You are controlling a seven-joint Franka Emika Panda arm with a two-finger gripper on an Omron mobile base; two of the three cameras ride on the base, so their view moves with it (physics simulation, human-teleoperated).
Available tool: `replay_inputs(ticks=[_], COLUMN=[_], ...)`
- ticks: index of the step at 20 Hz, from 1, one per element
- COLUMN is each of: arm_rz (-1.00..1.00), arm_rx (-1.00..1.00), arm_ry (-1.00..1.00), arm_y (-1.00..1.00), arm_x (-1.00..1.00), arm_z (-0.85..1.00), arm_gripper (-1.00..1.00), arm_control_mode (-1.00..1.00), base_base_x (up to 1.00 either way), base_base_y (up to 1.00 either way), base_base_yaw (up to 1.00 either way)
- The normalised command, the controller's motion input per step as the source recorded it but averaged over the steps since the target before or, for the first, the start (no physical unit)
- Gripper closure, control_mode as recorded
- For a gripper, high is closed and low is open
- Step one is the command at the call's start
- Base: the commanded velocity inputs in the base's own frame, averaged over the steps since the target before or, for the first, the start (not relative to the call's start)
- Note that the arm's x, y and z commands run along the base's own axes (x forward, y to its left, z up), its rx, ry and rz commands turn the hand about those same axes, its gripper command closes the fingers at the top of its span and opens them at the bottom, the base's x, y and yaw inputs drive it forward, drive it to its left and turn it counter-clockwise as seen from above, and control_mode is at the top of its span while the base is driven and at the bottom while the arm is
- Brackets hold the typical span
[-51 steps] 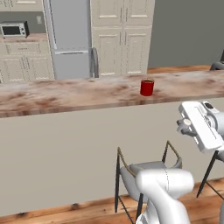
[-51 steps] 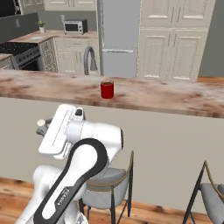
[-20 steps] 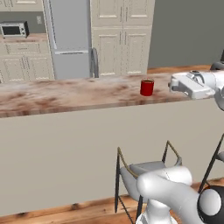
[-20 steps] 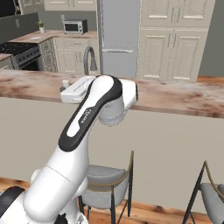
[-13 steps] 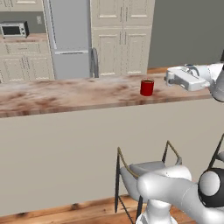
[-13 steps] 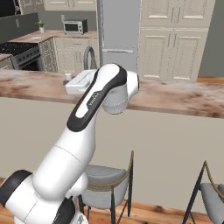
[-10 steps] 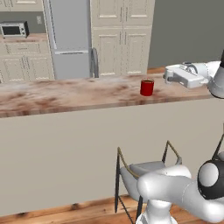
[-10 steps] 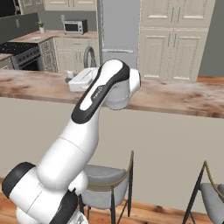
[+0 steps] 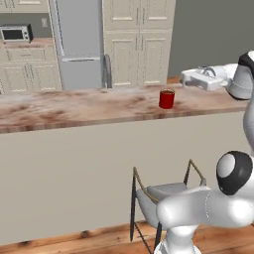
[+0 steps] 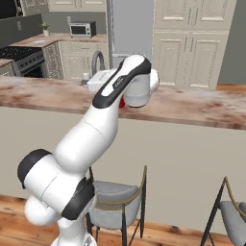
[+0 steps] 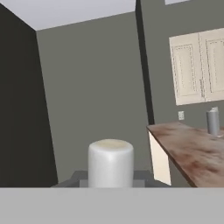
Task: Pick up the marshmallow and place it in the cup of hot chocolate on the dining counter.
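One red cup (image 9: 166, 98) stands on the long brown worktop (image 9: 74, 106), close to its front edge. The cup is upright with its mouth open to the top, so a thing can drop straight in. The arm reaches out level over the worktop, and the pincer (image 9: 184, 76) sits to the right of the cup and higher than its rim. In the right base view the arm (image 10: 120, 86) hides most of the cup, and a bit of red peeks out beside it.

In the hand view a white marshmallow (image 11: 110, 162) sits right at the bottom, between the pincer tips. The pincer is closed tight on the marshmallow. That is likely why the hand is held up high: it can carry the marshmallow over the rim without bumping the cup.

Around the cup the worktop is bare, so there is lots of room to come in from above or from the side. The front edge is near, so a knock could push the cup off. A tap (image 9: 106, 69) stands well behind the cup.
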Motion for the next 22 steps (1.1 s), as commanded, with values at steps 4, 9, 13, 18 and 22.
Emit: replay_inputs(ticks=[4, 9, 13, 18, 22], arm_rz=[0.01, -0.01, -0.12, -0.19, -0.27], arm_rx=[0.00, 0.00, 0.00, 0.00, 0.00], arm_ry=[0.00, -0.10, -0.17, -0.21, -0.04], arm_y=[-0.18, -0.16, 0.00, 0.00, 0.00], arm_x=[0.43, 0.21, 0.09, 0.01, 0.09], arm_z=[-0.05, -0.09, -0.17, -0.09, 0.00], arm_gripper=[1.00, 1.00, 1.00, 1.00, 1.00], arm_control_mode=[-1.00, -1.00, -1.00, -1.00, -1.00], base_base_x=[0.00, 0.00, 0.00, 0.00, 0.00], base_base_y=[0.00, 0.00, 0.00, 0.00, 0.00], base_base_yaw=[0.00, 0.00, 0.00, 0.00, 0.00])
